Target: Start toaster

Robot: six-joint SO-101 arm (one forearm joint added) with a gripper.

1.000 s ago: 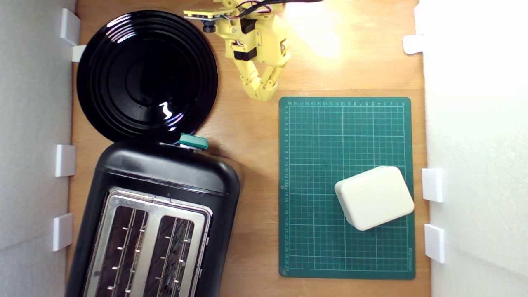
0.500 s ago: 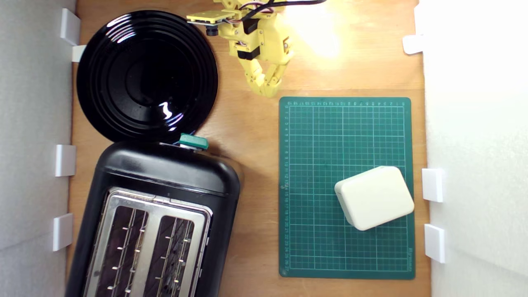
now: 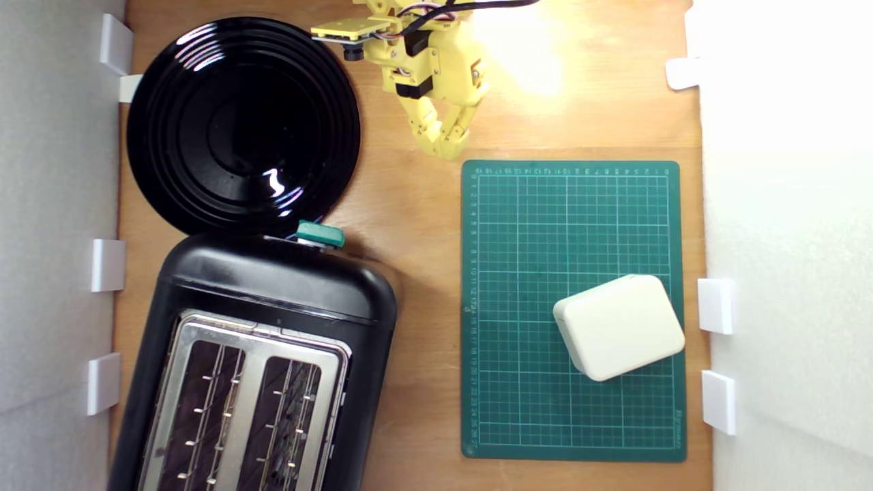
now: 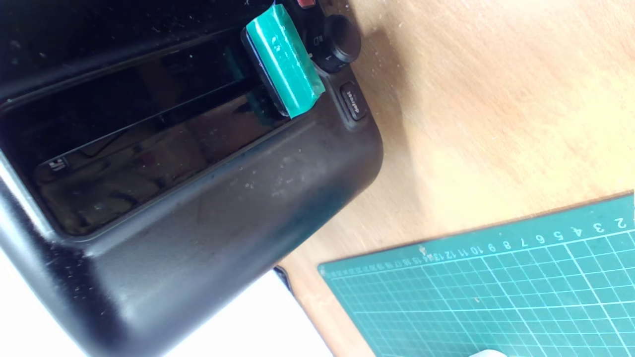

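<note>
Hovering over the wooden bench (image 3: 409,225) near the cutting mat's (image 3: 573,225) upper corner, the yellow hand (image 3: 447,151) has its fingertips pressed together, empty. Black toaster (image 3: 273,286) sits at the exterior view's lower left, its teal lever (image 3: 319,233) beside the black plate (image 3: 242,123), well apart from the hand. Cream box (image 3: 619,326) rests on the mat.

Your arm (image 3: 430,58) is built from bright yellow plastic parts with black blocks set into them. Red, white and black wires loop across its top. A small black camera lens (image 3: 352,52) sits under a flat yellow plate, and the gripper (image 3: 447,151) has two ribbed yellow fingers.
</note>
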